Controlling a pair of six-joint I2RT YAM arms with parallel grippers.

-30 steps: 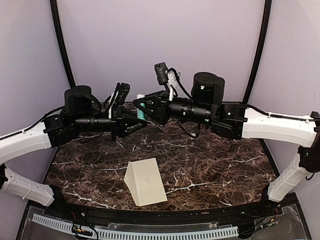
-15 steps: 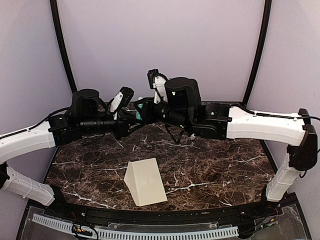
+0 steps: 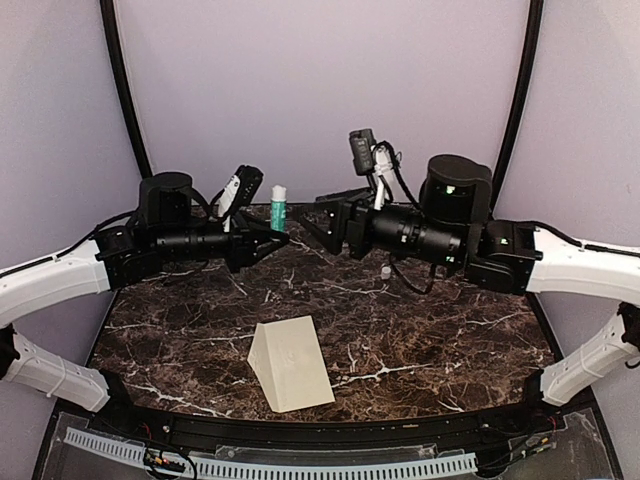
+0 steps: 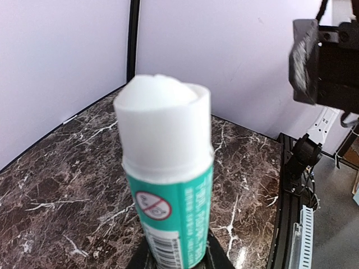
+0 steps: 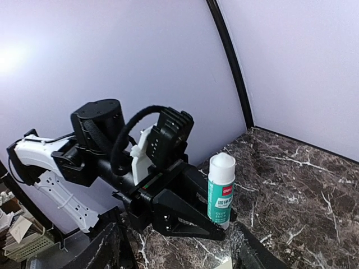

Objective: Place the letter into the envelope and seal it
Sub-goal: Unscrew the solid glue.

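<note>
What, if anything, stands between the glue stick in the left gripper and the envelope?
Nothing visible. The left gripper holds the glue stick upright, and only marble tabletop lies between it and the envelope. The right gripper stands aside, open.

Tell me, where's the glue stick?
Top view: the glue stick stands upright at the back, left of centre, in the jaws of the left gripper, close to the right gripper.

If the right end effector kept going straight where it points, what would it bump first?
Most likely the green-and-white glue stick, held upright by the left end effector, just ahead of the open right end effector. Depth is hard to judge, though.
</note>
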